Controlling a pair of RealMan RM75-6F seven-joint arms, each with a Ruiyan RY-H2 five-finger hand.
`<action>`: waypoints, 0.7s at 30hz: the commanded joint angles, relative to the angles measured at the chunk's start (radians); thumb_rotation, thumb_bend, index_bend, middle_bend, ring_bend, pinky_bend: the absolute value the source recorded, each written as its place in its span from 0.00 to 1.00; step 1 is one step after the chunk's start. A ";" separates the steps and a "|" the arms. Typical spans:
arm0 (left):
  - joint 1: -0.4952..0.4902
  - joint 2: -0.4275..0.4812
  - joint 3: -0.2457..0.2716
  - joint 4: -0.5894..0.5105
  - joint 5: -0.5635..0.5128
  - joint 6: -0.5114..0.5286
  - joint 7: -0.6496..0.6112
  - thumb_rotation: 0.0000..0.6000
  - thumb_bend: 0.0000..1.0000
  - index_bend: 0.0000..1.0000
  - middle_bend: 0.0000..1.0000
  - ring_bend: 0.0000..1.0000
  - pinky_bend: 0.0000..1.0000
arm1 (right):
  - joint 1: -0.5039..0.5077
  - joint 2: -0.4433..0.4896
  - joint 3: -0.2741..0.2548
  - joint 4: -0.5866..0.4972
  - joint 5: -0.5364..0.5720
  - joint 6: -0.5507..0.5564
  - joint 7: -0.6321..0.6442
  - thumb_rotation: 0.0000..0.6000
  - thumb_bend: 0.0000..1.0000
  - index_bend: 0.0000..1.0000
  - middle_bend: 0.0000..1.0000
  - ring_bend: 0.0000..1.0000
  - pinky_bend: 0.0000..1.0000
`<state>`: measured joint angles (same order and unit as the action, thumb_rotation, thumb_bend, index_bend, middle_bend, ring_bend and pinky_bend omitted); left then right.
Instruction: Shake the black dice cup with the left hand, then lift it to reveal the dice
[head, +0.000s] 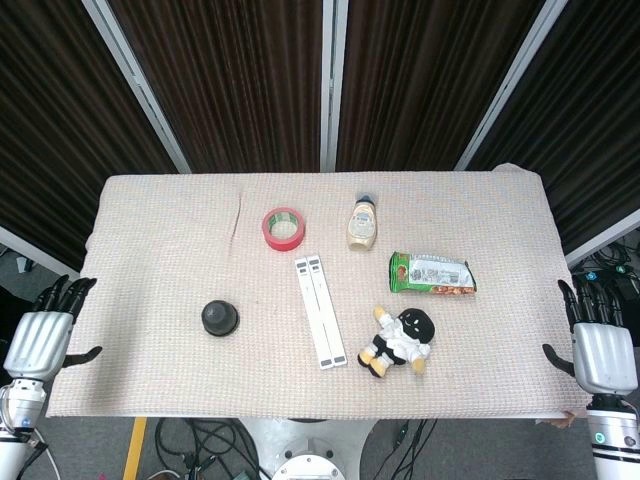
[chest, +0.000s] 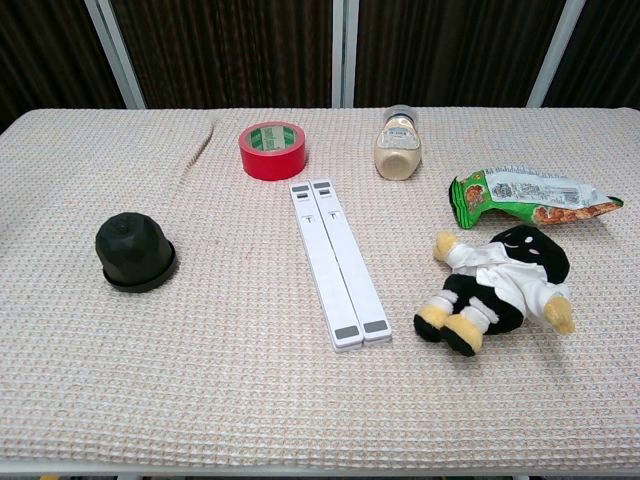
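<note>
The black dice cup (head: 219, 318) is seen upright on the counter's (head: 160, 240) left half, inward of the left hand (head: 42, 342), which is empty, fingers spread. The right hand (head: 601, 352), likewise spread, lies well apart.

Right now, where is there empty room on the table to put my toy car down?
Best spot: the bare cloth between the black dice cup and the white strips, running down to the near edge. The far left corner behind the red tape is bare too. It's crowded on the right, around the plush toy, snack bag and bottle.
</note>
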<state>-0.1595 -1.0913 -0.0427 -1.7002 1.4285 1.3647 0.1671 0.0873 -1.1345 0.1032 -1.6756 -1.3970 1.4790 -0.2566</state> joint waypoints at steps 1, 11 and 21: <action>-0.001 -0.012 0.001 0.010 -0.005 -0.004 -0.006 1.00 0.00 0.09 0.08 0.00 0.13 | 0.001 0.005 0.004 0.003 -0.004 0.003 0.010 1.00 0.08 0.00 0.00 0.00 0.00; -0.013 -0.037 -0.005 0.015 -0.002 -0.008 -0.019 1.00 0.00 0.09 0.08 0.00 0.14 | 0.004 0.042 0.018 -0.007 0.006 -0.006 0.060 1.00 0.08 0.00 0.00 0.00 0.00; -0.064 -0.136 -0.007 0.112 0.075 -0.035 -0.142 1.00 0.00 0.08 0.10 0.00 0.16 | 0.022 0.035 0.007 -0.009 -0.001 -0.043 0.070 1.00 0.08 0.00 0.00 0.00 0.00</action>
<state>-0.2085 -1.1933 -0.0481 -1.6244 1.4769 1.3281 0.0511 0.1080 -1.0982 0.1118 -1.6863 -1.3956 1.4378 -0.1894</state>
